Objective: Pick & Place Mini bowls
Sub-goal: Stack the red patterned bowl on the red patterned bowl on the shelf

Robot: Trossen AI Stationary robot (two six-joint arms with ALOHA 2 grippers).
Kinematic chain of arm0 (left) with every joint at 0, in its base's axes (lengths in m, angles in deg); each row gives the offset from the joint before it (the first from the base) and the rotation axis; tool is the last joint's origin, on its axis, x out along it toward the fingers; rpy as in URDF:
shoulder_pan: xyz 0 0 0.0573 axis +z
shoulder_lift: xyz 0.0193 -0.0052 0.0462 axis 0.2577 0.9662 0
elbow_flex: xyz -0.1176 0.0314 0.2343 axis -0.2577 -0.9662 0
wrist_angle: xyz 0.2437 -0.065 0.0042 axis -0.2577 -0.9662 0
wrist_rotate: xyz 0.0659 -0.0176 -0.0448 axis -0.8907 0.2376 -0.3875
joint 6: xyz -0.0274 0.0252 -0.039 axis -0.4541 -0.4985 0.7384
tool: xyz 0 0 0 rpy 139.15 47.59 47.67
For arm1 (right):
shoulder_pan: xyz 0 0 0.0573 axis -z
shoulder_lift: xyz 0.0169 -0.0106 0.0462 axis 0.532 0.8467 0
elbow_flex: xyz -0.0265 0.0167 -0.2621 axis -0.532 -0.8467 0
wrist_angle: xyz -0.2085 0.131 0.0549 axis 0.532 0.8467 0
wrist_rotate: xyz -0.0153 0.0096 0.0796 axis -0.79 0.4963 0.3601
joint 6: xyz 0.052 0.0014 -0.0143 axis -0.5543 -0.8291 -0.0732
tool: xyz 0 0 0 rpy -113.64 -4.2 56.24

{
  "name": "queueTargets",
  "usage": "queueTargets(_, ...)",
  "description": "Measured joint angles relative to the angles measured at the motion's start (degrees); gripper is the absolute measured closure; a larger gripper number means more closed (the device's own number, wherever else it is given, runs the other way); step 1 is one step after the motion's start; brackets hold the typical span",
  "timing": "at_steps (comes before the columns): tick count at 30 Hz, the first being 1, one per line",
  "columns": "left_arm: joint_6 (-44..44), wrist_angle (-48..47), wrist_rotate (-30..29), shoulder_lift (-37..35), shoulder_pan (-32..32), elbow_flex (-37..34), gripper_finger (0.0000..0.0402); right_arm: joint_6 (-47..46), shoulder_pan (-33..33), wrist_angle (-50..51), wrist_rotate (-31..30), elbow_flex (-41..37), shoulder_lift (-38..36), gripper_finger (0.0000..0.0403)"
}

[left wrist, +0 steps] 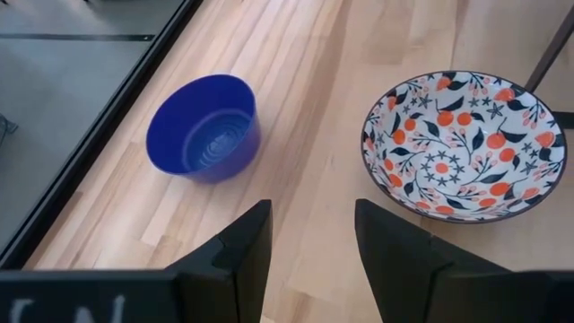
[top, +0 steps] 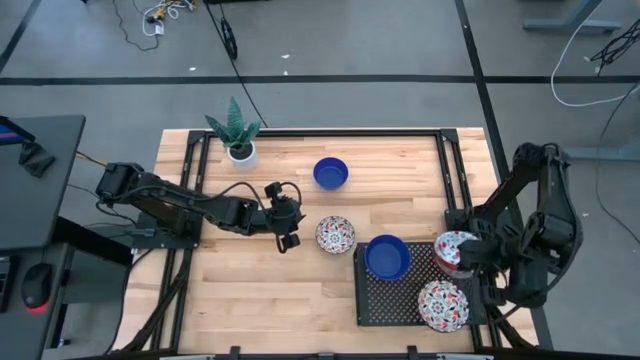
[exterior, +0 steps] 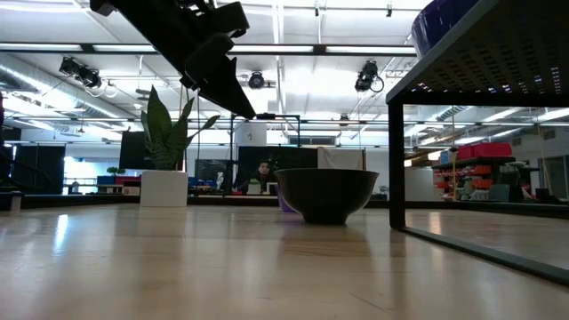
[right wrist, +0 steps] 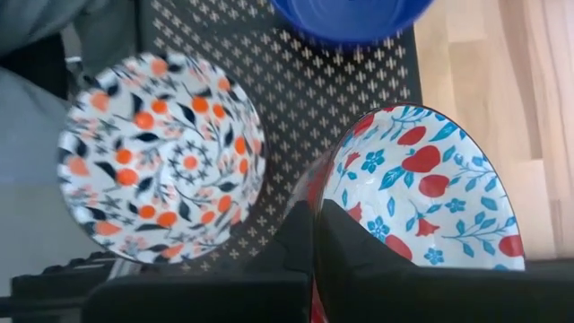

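On the left wrist housing some white letters show, cut off by the picture edge; they look like "EN", but this is not sure.

The left end effector [top: 289, 238] hangs above the wooden desk [top: 260, 300] with its fingers apart and nothing between them. It is just beside the patterned bowl [top: 335, 235], a white one with red and dark blue flowers that stands upright with its mouth up. A blue bowl [top: 330, 172] stands upright farther back, near the plant pot [top: 241, 152].

The right end effector [top: 458, 256] is closed on the rim of a red-and-blue floral bowl [right wrist: 421, 188], above the black perforated tray [top: 385, 298]. A second blue bowl [top: 387, 257] and another patterned bowl [top: 443, 305] sit upright on this tray.
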Motion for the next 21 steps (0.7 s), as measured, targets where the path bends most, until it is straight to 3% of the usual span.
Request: queueTargets(21,0.2,0.02,0.02,0.0,-0.02,0.02,0.0236,-6.95,-3.33,-0.12,-3.89,-7.02,-0.04,0.0403)
